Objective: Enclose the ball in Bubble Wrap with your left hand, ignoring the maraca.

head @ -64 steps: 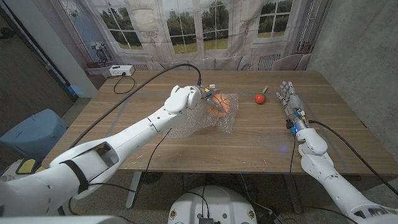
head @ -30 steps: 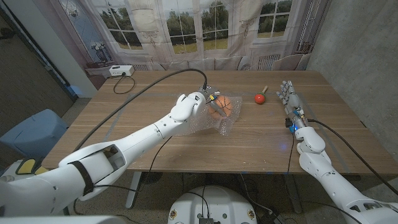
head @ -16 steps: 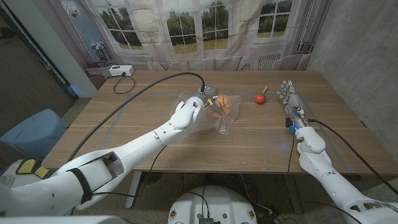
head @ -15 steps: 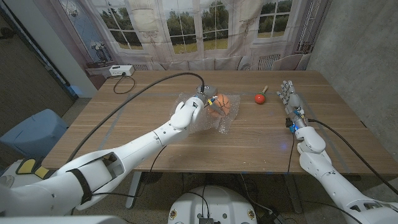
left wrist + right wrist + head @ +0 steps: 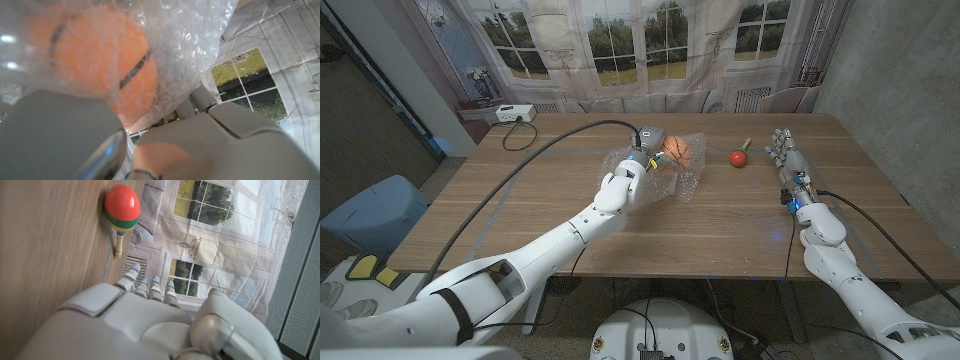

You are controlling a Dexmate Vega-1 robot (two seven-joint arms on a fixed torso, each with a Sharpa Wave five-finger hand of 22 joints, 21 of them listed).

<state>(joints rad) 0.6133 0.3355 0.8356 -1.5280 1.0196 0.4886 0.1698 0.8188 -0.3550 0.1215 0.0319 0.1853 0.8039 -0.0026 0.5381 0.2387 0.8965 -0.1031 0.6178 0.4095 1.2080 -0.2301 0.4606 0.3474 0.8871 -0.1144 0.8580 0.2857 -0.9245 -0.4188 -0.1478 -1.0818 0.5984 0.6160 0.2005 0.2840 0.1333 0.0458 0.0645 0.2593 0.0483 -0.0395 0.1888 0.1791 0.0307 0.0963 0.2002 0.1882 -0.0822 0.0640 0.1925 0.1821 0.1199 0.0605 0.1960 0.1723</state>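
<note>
Broadly, the wooden table [image 5: 520,215] took up most of the head view, running from the near edge back to a curtain printed with windows and trees. The robot's left arm [image 5: 535,255] came in from the lower left corner and reached well out over the middle of the table. The right arm [image 5: 840,265] came in from the lower right and lay along the table's right side.

The sheet of Bubble Wrap [image 5: 670,180] sat crumpled at the table's middle, toward the far side, its clear folds bunched up around the ball. The left hand [image 5: 642,150] was pressed into the left side of the wrap, right against the ball; its fingers were buried in the plastic, and whether they were pinching the sheet or only pushing on it could not be told. In the left wrist view the wrap [image 5: 200,45] lay draped over most of the ball [image 5: 100,60], with the hand [image 5: 220,145] just under it.

The right hand [image 5: 783,152] stood apart at the right of the table, holding nothing, its fingers stretched out straight and close side by side, pointing toward the far edge. The right wrist view showed the palm of that hand [image 5: 145,320] with the fingertips reaching toward the maraca.

The orange ball [image 5: 678,153], marked with dark lines, sat inside the wrap beside the left hand. The maraca [image 5: 737,156], red-headed with a short wooden handle, lay on the bare wood between the wrap and the right hand, touching neither.
</note>
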